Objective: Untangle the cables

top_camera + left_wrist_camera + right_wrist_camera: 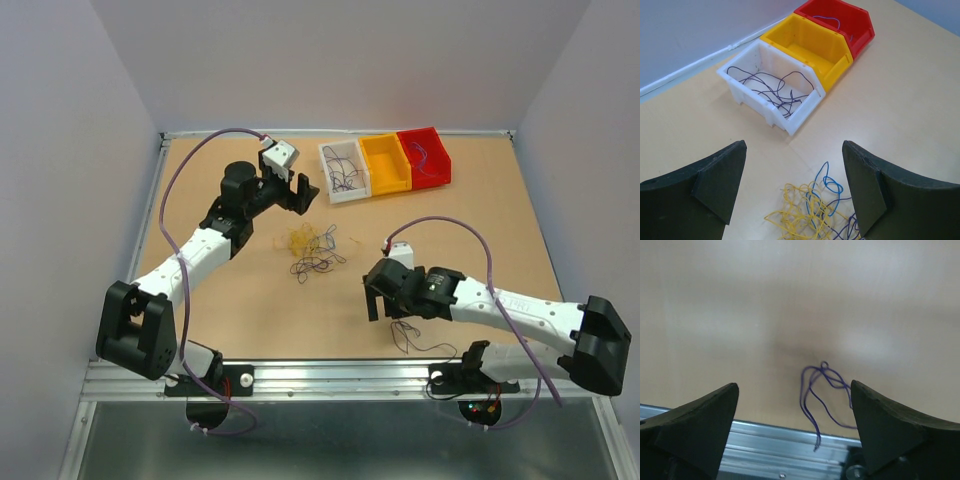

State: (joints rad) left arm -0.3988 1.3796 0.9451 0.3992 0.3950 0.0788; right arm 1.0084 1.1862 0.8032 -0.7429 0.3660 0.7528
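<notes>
A clump of thin cables lies mid-table: yellow strands at its left, dark purple ones at the near right. My left gripper is open and empty, just beyond the clump. In the left wrist view it hangs over the yellow strands, a blue wire and purple strands. My right gripper is open and empty above a loose purple wire. That wire shows between the open fingers in the right wrist view.
Three bins stand at the back: white holding purple wires, yellow, and red holding a blue wire. They also show in the left wrist view: white, yellow, red. A metal rail edges the near side.
</notes>
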